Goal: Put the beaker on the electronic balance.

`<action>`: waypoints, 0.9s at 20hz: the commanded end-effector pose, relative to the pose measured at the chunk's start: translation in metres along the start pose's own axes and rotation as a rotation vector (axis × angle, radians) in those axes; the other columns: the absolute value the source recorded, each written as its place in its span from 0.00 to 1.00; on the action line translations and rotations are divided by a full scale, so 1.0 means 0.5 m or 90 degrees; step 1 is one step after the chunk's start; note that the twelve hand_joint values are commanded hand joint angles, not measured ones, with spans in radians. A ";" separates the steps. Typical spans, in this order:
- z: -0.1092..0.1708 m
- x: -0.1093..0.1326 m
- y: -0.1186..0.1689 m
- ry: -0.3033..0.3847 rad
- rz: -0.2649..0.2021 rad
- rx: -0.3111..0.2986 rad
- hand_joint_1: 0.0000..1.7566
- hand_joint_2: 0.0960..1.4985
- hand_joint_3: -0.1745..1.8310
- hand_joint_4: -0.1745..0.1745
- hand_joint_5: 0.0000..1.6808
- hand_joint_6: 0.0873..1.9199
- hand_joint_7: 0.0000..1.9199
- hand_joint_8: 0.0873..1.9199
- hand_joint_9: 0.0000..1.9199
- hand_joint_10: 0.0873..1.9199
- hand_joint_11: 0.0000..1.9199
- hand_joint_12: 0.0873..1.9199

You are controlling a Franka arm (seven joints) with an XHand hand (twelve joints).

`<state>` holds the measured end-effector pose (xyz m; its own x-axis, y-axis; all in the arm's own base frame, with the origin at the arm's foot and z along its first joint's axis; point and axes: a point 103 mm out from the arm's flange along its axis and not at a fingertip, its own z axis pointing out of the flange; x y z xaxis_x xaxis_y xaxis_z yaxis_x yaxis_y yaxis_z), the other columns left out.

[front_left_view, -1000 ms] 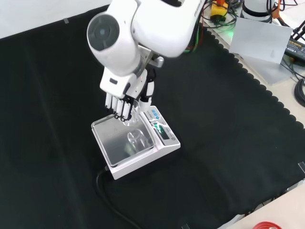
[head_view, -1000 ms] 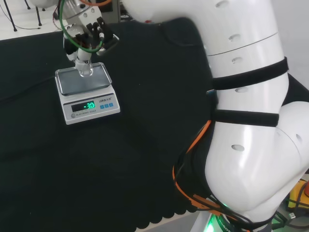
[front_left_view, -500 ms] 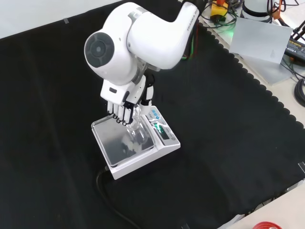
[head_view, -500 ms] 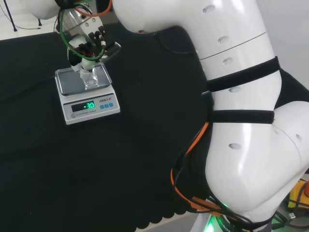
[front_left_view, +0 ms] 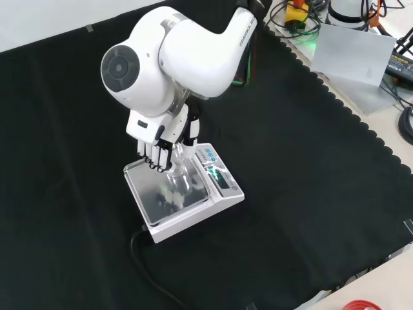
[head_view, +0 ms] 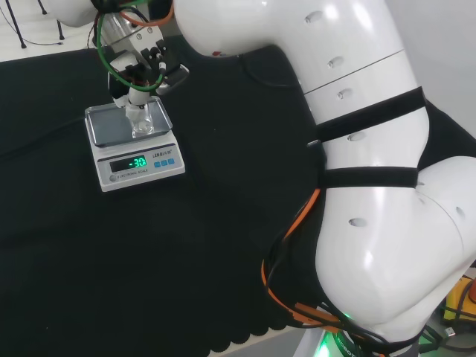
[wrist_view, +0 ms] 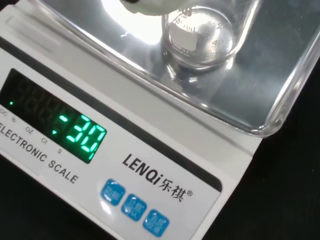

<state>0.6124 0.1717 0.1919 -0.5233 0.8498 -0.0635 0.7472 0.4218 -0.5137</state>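
- Front view: the hand (front_left_view: 158, 145) hangs over the metal pan of the balance (front_left_view: 184, 197), fingers curled round the upper part of the clear beaker (front_left_view: 179, 174), which it holds upright above the pan's display side.
- Wrist view: the beaker's round base (wrist_view: 200, 42) sits very close to the shiny pan (wrist_view: 150, 65); whether it is touching or just above cannot be told, and the lit display (wrist_view: 82, 137) does not settle it.
- Head view: the beaker (head_view: 140, 121) is over the pan, with the hand (head_view: 137, 63) clamped on it from above and the balance (head_view: 134, 145) well to the left of the arm's big white links.
- Risk, as a judgement: if the fingers let go while the base is still off the pan, the glass could drop and tip over; it is narrow and light. Fingers dragging on the rim as they open could also pull it over or slide it toward the pan's edge.
- Since a second ago, the beaker has come lower over the pan, and the arm's round-capped link has swung left in the front view.
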 end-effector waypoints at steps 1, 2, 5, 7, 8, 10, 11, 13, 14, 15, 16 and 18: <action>0.012 -0.011 0.020 0.014 -0.005 0.014 0.63 0.76 0.08 0.25 0.53 0.57 0.42 0.37 0.51 0.36 0.35 0.65; 0.012 -0.013 0.023 0.014 -0.005 0.015 0.63 0.76 0.08 0.25 0.53 0.57 0.42 0.37 0.51 0.36 0.35 0.65; 0.013 -0.015 0.026 0.016 -0.005 0.016 0.63 0.76 0.08 0.25 0.53 0.57 0.42 0.37 0.51 0.36 0.35 0.65; 0.015 -0.016 0.028 0.017 -0.005 0.015 0.63 0.76 0.08 0.25 0.53 0.57 0.42 0.37 0.51 0.36 0.35 0.65; 0.019 -0.015 0.030 0.017 -0.005 0.017 0.63 0.76 0.08 0.25 0.53 0.57 0.42 0.37 0.51 0.36 0.35 0.65; 0.022 -0.014 0.032 0.020 -0.005 0.017 0.63 0.76 0.08 0.25 0.53 0.57 0.42 0.37 0.51 0.36 0.35 0.65; 0.022 -0.013 0.032 0.020 -0.005 0.017 0.63 0.76 0.08 0.25 0.53 0.57 0.42 0.37 0.51 0.36 0.35 0.65; 0.020 -0.014 0.030 0.020 -0.004 0.016 0.62 0.76 0.08 0.26 0.53 0.58 0.40 0.36 0.50 0.36 0.34 0.65; 0.018 -0.014 0.029 0.020 -0.004 0.016 0.62 0.77 0.08 0.29 0.52 0.59 0.39 0.36 0.49 0.36 0.33 0.66; 0.018 -0.014 0.030 0.019 -0.004 0.018 0.62 0.77 0.08 0.30 0.52 0.59 0.38 0.36 0.48 0.37 0.32 0.66; 0.017 -0.015 0.030 0.020 -0.004 0.019 0.62 0.77 0.05 0.33 0.49 0.55 0.37 0.36 0.47 0.37 0.31 0.66; 0.016 -0.016 0.027 0.022 -0.003 0.016 0.62 0.76 0.01 0.36 0.43 0.47 0.33 0.36 0.43 0.37 0.29 0.67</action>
<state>0.6235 0.1688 0.1762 -0.5151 0.8565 -0.0337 0.7316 0.4188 -0.5380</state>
